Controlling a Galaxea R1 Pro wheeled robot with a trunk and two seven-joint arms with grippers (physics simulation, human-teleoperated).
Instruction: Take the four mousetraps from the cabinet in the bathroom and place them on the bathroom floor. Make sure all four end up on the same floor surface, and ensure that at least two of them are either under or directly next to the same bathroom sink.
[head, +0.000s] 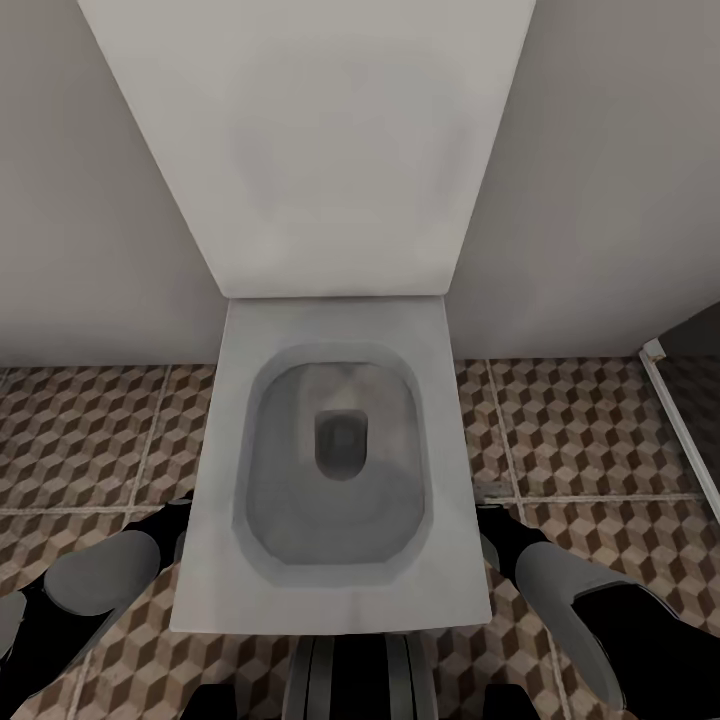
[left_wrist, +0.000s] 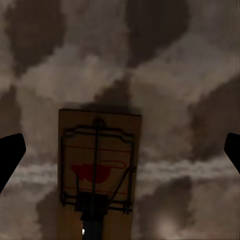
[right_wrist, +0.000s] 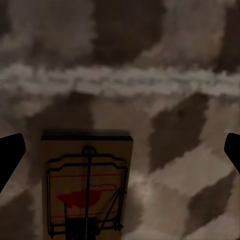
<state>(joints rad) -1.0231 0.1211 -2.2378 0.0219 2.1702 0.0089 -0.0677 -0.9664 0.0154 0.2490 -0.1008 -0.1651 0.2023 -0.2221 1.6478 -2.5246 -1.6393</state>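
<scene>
A mousetrap (left_wrist: 97, 170), a tan wooden board with a wire spring and a red mark, lies flat on the cube-patterned bathroom floor (left_wrist: 175, 75) in the left wrist view. My left gripper (left_wrist: 120, 155) is open, its dark fingertips (left_wrist: 10, 155) far apart on either side of the trap. Another mousetrap (right_wrist: 86, 187) lies on the floor (right_wrist: 175, 125) in the right wrist view, between the spread fingertips (right_wrist: 10, 155) of my open right gripper (right_wrist: 120, 155). Neither trap is touched. The cabinet and the bathroom sink are out of view.
A square white toilet (head: 335, 330) with its lid up stands against the wall straight ahead, with my forearms low on either side of the bowl (head: 100, 580) (head: 585, 600). A white frame edge (head: 680, 420) rises at the far right. Tiled floor (head: 80, 430) spreads on both sides.
</scene>
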